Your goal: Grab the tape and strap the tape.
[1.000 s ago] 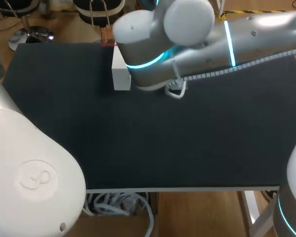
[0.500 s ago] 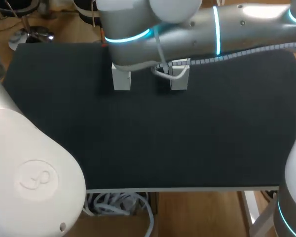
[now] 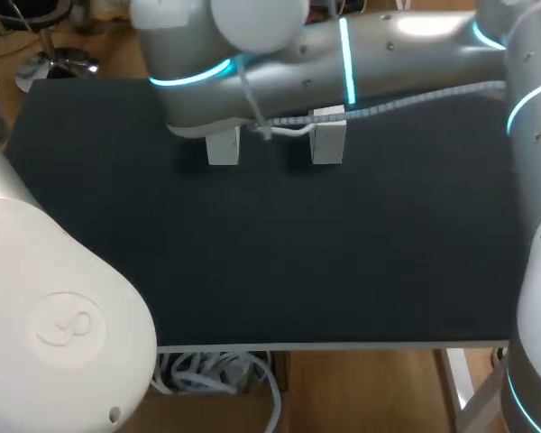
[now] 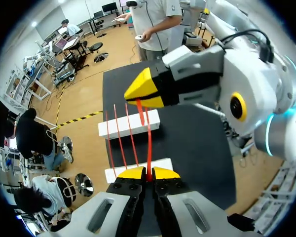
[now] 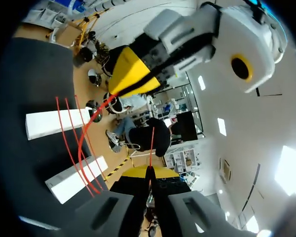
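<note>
Black matting covers the bench (image 3: 343,271). Two white blocks stand apart from one another near its far edge: the left-hand block (image 3: 223,147) and the right-hand block (image 3: 328,142). The robot's right arm (image 3: 388,54) enters from its right side and extends across the far part of the bench, passing over both blocks. The housing of the left arm (image 3: 54,307) fills the near left corner of the head view.

Tape location: the tape (image 4: 149,143) is a thin red strand. In the left wrist view several runs of it cross both blocks, and one run curves from the left pincer down to the blocks.

Left pincer (image 4: 149,174): yellow tips together, clamped on the tape, which emerges from between them.

Right pincer (image 5: 150,171): yellow tips together, clamped on the tape, which leaves the tips in a straight line.

The two pincers face each other, near but not touching, and each holds its own red strand. The blocks lie ahead of the left pincer, beneath the right pincer.
</note>
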{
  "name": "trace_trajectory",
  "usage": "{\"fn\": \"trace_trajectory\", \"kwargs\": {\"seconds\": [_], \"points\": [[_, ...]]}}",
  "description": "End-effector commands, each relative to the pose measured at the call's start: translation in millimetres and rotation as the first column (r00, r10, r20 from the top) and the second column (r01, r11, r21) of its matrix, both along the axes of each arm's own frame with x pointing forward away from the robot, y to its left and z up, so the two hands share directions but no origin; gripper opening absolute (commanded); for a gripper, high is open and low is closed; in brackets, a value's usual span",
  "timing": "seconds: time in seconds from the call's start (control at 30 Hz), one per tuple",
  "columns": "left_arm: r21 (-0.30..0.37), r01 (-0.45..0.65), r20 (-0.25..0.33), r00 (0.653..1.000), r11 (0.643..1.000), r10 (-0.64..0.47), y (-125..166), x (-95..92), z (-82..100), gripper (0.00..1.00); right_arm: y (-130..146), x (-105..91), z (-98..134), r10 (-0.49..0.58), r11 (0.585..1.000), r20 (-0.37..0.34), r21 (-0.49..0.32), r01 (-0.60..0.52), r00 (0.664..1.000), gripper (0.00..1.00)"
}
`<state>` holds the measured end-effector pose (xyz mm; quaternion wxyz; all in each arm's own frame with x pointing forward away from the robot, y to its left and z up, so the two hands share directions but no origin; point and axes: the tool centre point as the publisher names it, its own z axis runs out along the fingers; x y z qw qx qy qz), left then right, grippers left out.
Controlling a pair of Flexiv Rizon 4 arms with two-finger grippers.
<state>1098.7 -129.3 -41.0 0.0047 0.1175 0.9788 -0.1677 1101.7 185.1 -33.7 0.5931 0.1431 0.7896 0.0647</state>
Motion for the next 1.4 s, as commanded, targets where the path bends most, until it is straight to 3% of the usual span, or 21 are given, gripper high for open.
{"fn": "trace_trajectory", "kwargs": {"seconds": [0.03, 0.17, 0.53, 0.87, 1.17, 1.4], "points": [[0.003, 0.000, -0.001, 1.000, 1.000, 0.000, 0, -0.2, 0.7, 0.00, 10, -1.0, 6, -0.294, 0.953, -0.084, -0.104, 0.285, 0.952, 0.00], [0.003, 0.000, -0.001, 1.000, 1.000, 0.000, 0, -0.2, 0.7, 0.00, 9, 0.9, 10, -0.310, 0.945, -0.048, -0.126, 0.302, 0.950, 0.00], [0.003, 0.000, -0.001, 1.000, 1.000, 0.000, 0, -0.2, 0.7, 0.00, 4, 2.4, 8, -0.307, 0.933, -0.034, -0.206, 0.294, 0.951, 0.00], [0.003, 0.000, -0.001, 1.000, 1.000, 0.000, 0, -0.2, 0.7, 0.00, 12, 10.1, 3, -0.216, 0.954, -0.038, -0.219, 0.203, 0.976, 0.00], [0.003, 0.000, -0.001, 1.000, 1.000, 0.000, 0, -0.2, 0.7, 0.00, 29, 7.1, 2, -0.089, 0.974, -0.053, -0.214, 0.076, 0.995, 0.00], [0.003, 0.000, -0.001, 1.000, 1.000, 0.000, 0, -0.2, 0.7, 0.00, 27, 5.3, 1, -0.039, 0.976, -0.057, -0.216, 0.026, 0.998, 0.00]]}}
